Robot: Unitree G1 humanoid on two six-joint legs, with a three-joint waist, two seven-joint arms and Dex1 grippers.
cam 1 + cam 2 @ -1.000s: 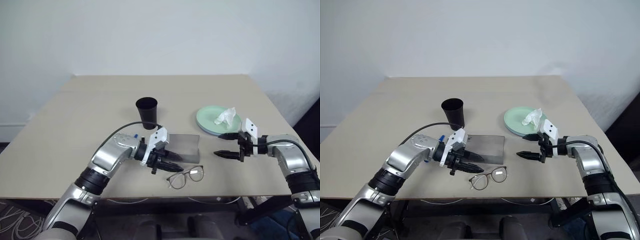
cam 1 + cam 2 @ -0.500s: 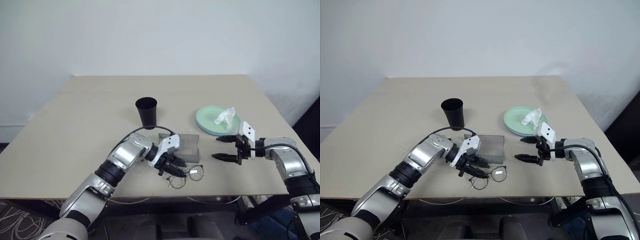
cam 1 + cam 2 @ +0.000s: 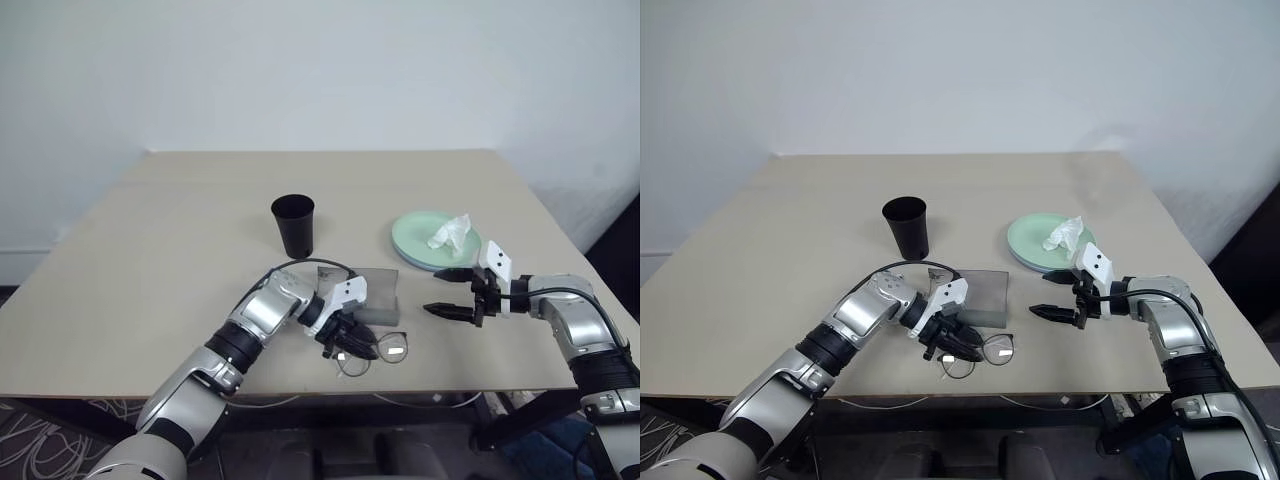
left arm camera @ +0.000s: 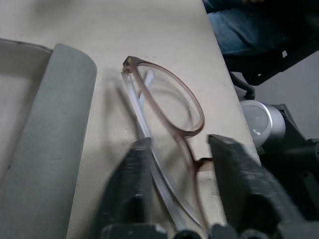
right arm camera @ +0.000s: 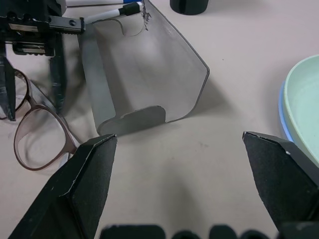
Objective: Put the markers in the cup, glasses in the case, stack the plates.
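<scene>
While the table carries everything, the stacked plates sit far right w/ crumpled tissue on top, mint over blue. Black cup stands upright mid-table, well apart from the plates. Grey case lies open just in front of the cup, a marker beside its far end. Glasses lie on the table near the front edge, just beside the case, long axis roughly parallel to the case.

Left gripper is down on them, fingers part-closed and straddling the frame near the bridge & temple; can't tell if it's pinched yet. Right gripper hovers wide open, holding nothing, between glasses and plates. Left is clearly nearer, so the pickup looks like its job; the case lies just beyond the glasses.
</scene>
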